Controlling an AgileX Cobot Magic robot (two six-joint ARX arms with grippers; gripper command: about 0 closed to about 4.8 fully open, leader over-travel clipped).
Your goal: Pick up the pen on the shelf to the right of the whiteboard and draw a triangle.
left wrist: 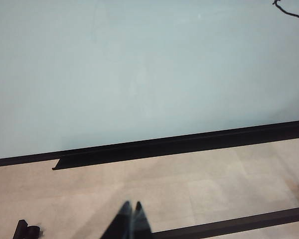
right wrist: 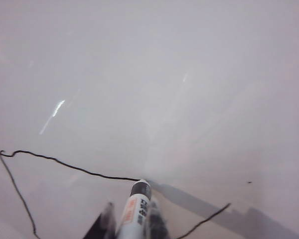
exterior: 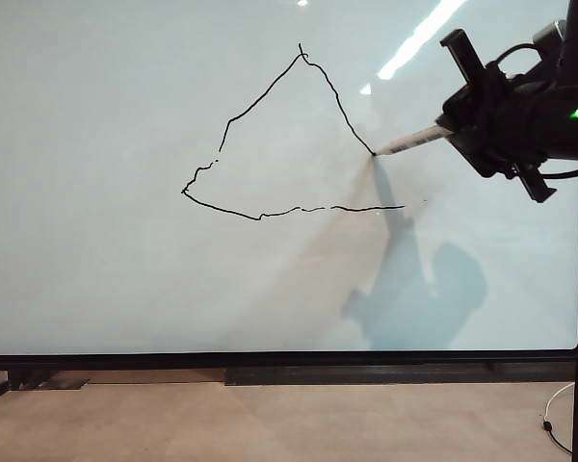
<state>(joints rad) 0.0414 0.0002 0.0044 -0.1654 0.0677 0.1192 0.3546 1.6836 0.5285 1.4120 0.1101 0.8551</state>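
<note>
The only print in view is sitting on the barrel of the pen (right wrist: 135, 211), seen in the right wrist view. An orange-red patch and a column of dark characters are running along the white barrel just behind the black tip. The characters are too small and blurred to read. The exterior view is showing the pen too small for any print to be made out. The whiteboard (exterior: 125, 279) is carrying only a hand-drawn line, with no letters or numbers.
</note>
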